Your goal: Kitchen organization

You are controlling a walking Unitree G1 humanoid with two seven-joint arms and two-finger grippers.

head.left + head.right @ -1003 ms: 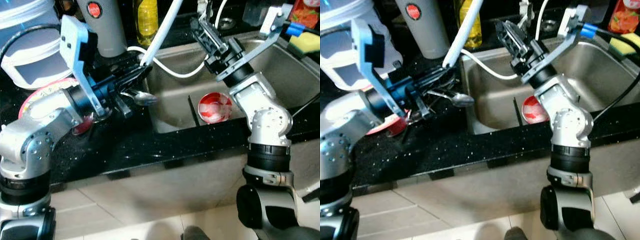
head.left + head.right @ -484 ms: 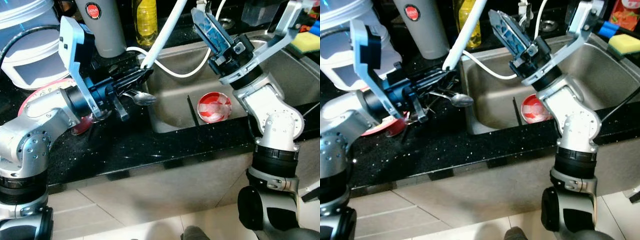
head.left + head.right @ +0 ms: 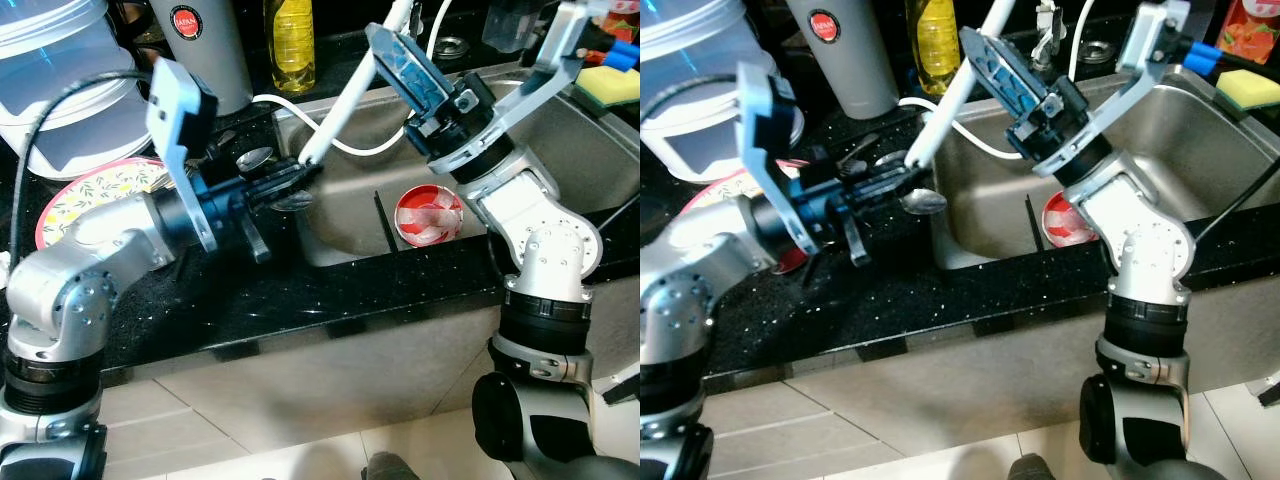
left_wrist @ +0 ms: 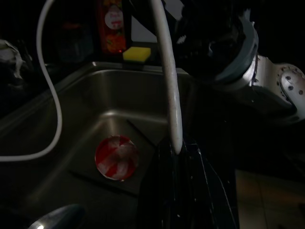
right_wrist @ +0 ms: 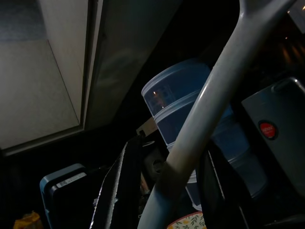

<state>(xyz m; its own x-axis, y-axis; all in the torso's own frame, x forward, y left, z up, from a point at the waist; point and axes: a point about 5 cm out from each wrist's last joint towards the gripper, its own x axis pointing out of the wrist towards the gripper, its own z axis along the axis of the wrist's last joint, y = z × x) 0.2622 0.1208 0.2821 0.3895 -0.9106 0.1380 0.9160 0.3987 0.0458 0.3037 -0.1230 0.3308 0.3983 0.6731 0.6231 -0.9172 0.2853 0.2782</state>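
Left claw (image 3: 295,178) closed on lower end of white utensil handle (image 3: 345,95), at sink's (image 3: 560,130) left rim. Right claw (image 3: 395,50) above sink, fingers either side of handle; grip unclear. Red bowl (image 3: 430,215) on sink floor. Spoon (image 3: 923,202) on black bench (image 3: 300,300).

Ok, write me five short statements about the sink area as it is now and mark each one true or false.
1. A red and white bowl lies in the sink. True.
2. The left gripper is shut on the end of a long white handle. True.
3. The yellow sponge lies inside the bowl. False: it rests at the sink's far right rim.
4. The floral plate is in the sink. False: it lies on the black counter, by the left arm.
5. A yellow bottle stands behind the sink. True.
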